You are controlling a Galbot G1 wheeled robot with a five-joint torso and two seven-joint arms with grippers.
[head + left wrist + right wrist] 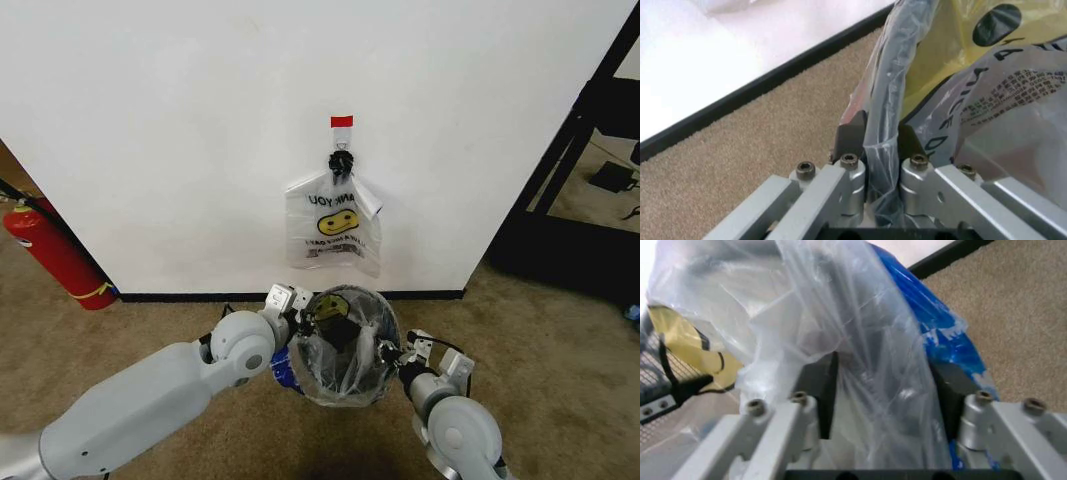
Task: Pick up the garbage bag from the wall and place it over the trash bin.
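Garbage bag [340,362], thin see-through film with yellow and blue print, draped over the mouth of the trash bin [372,318] on the carpet just before the wall [200,120]. The film is judged very light, limp and slippery, easily torn on the wire mesh; it is best taken by a gathered fold at the rim edge, not by a single sheet. Left end effector [873,142], at the bin's left side, is clamped on a bunched strip of the bag. Right end effector [883,390], at the bin's right side, straddles a loose fold, its fingers apart. A similar smiley bag [333,225] hangs knotted on the wall above; a fire extinguisher [55,255] stands well apart.
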